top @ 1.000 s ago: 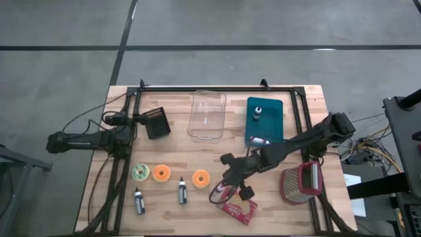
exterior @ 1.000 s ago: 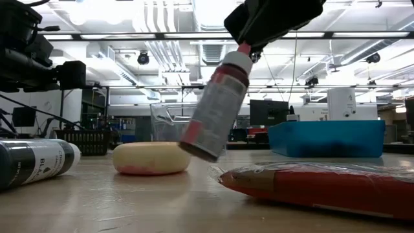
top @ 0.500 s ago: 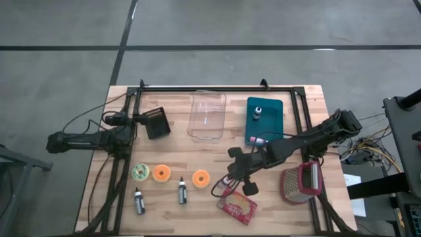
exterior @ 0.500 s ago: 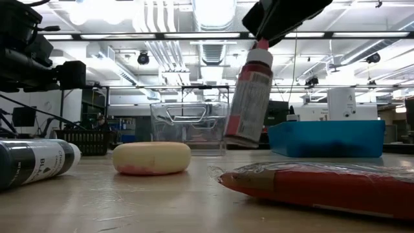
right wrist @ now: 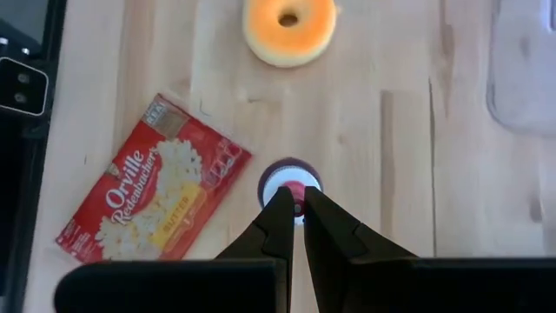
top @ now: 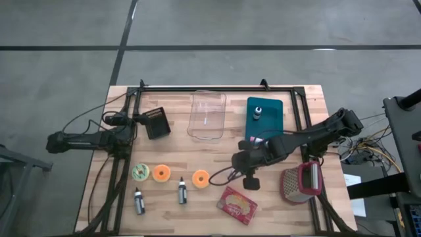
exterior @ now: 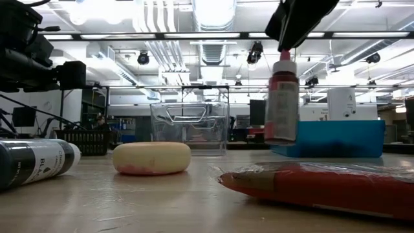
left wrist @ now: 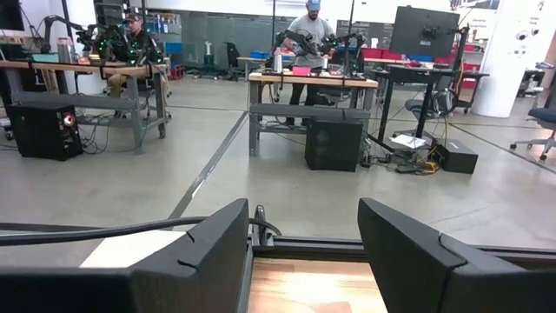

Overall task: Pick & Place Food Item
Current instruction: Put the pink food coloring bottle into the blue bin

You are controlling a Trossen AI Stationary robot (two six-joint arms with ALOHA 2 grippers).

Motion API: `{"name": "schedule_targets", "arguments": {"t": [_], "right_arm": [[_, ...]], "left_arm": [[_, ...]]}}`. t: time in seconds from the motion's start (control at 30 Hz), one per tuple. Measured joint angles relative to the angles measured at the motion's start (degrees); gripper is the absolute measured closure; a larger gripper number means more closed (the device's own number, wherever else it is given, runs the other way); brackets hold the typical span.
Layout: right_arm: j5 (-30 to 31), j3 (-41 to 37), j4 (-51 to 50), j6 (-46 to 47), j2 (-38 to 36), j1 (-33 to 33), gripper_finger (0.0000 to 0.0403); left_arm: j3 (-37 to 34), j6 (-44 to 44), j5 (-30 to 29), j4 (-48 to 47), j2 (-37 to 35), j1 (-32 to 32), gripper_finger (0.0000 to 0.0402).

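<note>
Currently, item in transit: 1 small red bottle (exterior: 282,107), hanging upright and clear of the counter (top: 210,148), its cap pinched in the right hand (right wrist: 293,202), whose fingers are clamped narrow on it.

- Position: high view puts the right hand (top: 248,160) just off the 6 o'clock edge of the teal tray (top: 275,125), which lies at its 12 to 1 o'clock.
- Tray contents: 1 dark bottle (top: 256,113) standing near the tray's 12 o'clock end, 1 pink-capped bottle lying at its 6 to 7 o'clock end.
- Beneath and beside the carried bottle: popcorn packet (right wrist: 152,178) at the hand's 7 o'clock in the high view, orange doughnut (top: 200,178) at its 8 o'clock, both resting on the counter and apart from the bottle.
- Clear tub (top: 208,116) at the hand's 11 o'clock, apparently vacant.
- Left hand (left wrist: 304,252): parked at the counter's 9 o'clock edge, fingers standing apart, holding nothing.

Step judged: carry phase, pick complete, placement pending.

Next move judged: travel toward 12 to 1 o'clock over the tray, lower until the bottle's base meets the tray floor clear of the two bottles there, then spread the fingers.
</note>
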Motion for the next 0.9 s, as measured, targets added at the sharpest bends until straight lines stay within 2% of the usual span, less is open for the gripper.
{"name": "schedule_targets", "arguments": {"t": [0.2, 0.37, 0.63, 0.9], "right_arm": [[2.9, 5.4, -10.4, 4.3, 0.0, -1.3, 0.039], [2.9, 8.5, -16.8, 6.7, -1.7, -3.9, 0.039], [2.8, 6.3, -18.1, 8.4, -10.3, -9.5, 0.039], [3.1, 4.8, -24.6, 10.6, -16.9, -17.5, 0.039]], "left_arm": [[0.0, 0.0, 0.0, 0.0, 0.0, 0.0, 0.0179], [0.0, 0.0, 0.0, 0.0, 0.0, 0.0, 0.0179], [0.0, 0.0, 0.0, 0.0, 0.0, 0.0, 0.0179], [0.0, 0.0, 0.0, 0.0, 0.0, 0.0, 0.0179]]}}
